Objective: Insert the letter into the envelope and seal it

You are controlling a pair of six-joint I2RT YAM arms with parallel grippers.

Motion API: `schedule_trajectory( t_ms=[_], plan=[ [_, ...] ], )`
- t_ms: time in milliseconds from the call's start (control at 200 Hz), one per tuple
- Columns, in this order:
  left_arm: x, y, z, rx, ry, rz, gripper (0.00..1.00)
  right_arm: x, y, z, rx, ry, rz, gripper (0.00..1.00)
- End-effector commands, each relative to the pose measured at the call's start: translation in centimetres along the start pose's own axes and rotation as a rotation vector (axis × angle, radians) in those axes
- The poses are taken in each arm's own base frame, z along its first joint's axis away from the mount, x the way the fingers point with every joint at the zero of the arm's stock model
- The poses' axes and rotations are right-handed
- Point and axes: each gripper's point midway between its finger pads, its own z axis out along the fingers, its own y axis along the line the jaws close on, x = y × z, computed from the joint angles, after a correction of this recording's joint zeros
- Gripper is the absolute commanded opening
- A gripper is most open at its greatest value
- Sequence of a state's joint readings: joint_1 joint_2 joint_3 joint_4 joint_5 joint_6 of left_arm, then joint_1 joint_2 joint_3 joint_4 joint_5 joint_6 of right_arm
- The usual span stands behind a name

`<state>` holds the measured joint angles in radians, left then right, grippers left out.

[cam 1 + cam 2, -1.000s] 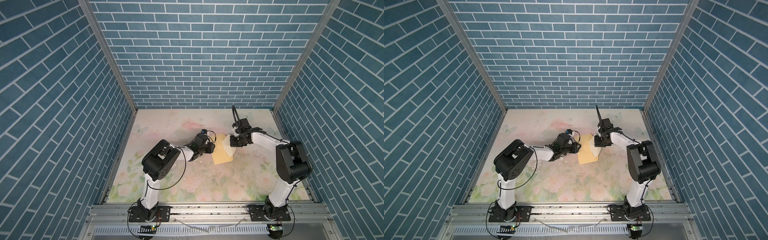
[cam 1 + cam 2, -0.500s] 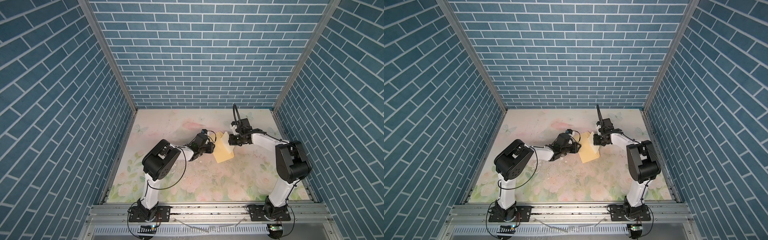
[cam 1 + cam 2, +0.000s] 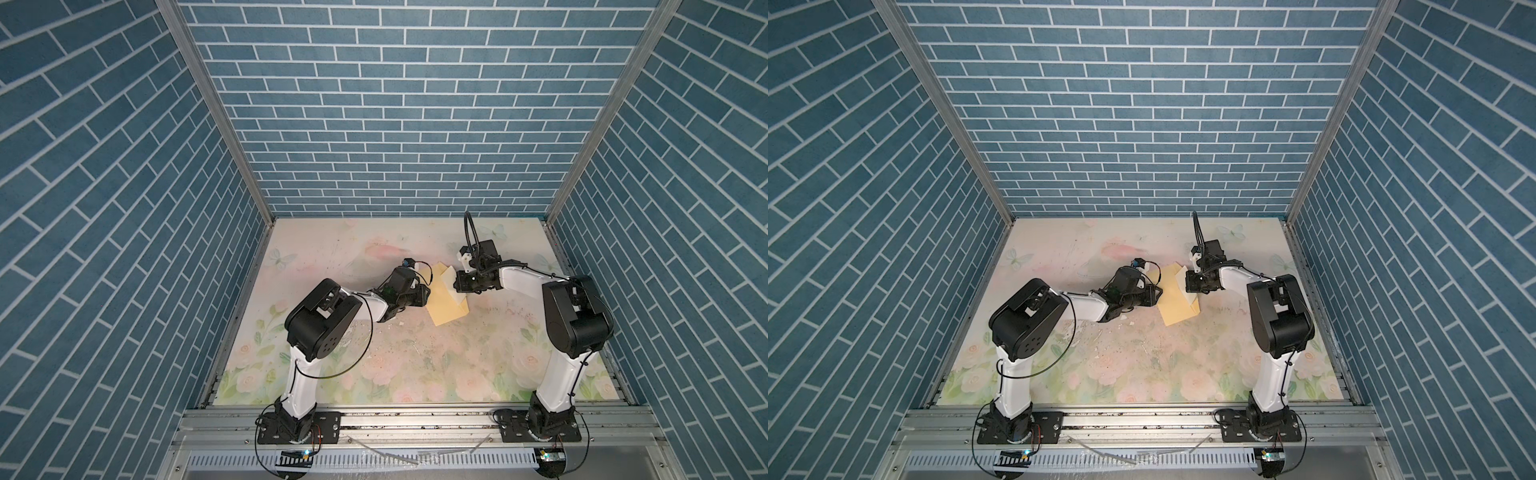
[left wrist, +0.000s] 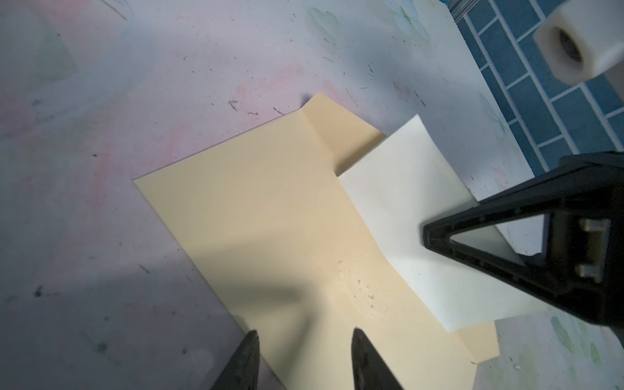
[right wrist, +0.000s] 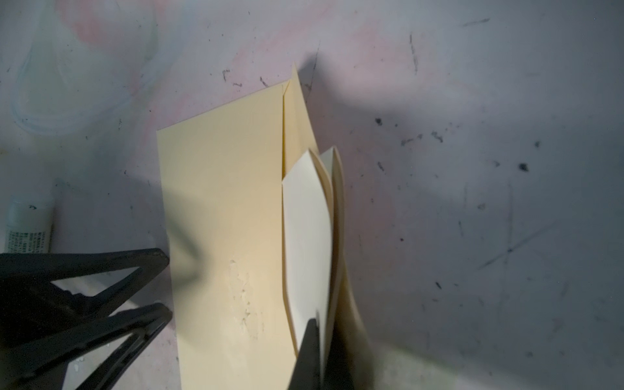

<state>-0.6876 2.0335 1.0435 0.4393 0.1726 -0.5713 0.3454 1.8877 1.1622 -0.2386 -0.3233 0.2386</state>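
The yellow envelope (image 3: pixel 446 309) (image 3: pixel 1177 311) lies flat on the floral table, its flap (image 4: pixel 341 131) (image 5: pixel 297 128) raised at the far end. The pale folded letter (image 3: pixel 448 281) (image 3: pixel 1182 283) (image 4: pixel 405 209) (image 5: pixel 305 219) stands on edge along the envelope's (image 4: pixel 270 219) (image 5: pixel 219 202) open side. My right gripper (image 3: pixel 457 286) (image 3: pixel 1187 286) (image 5: pixel 315 324) is shut on the letter. My left gripper (image 3: pixel 426 291) (image 3: pixel 1156 293) (image 4: pixel 304 337) is open at the opposite long edge, one fingertip over the table, one over the envelope. Whether the letter's lower edge is inside the envelope stays hidden.
Blue brick walls (image 3: pixel 415 124) close in the table on three sides. A metal rail (image 3: pixel 415 419) with both arm bases runs along the front. Small white crumbs (image 3: pixel 401 322) lie by the left arm.
My right gripper has shifted slightly towards the left gripper with the letter, which now leans more over the envelope. The left gripper has stayed put.
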Motion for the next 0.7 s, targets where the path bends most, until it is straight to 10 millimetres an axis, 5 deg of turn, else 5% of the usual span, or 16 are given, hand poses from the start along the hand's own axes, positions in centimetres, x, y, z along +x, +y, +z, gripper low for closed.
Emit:
schedule_trajectory(
  t_ms=[0, 695],
  plan=[
    [2.0, 1.2, 0.8, -0.036, 0.06, -0.004, 0.45, 1.5, 0.0, 1.1, -0.036, 0.047, 0.032, 0.0],
    [1.8, 0.9, 0.8, -0.029, 0.061, -0.006, 0.45, 2.2, 0.6, 1.9, -0.087, 0.074, 0.091, 0.0]
  ],
)
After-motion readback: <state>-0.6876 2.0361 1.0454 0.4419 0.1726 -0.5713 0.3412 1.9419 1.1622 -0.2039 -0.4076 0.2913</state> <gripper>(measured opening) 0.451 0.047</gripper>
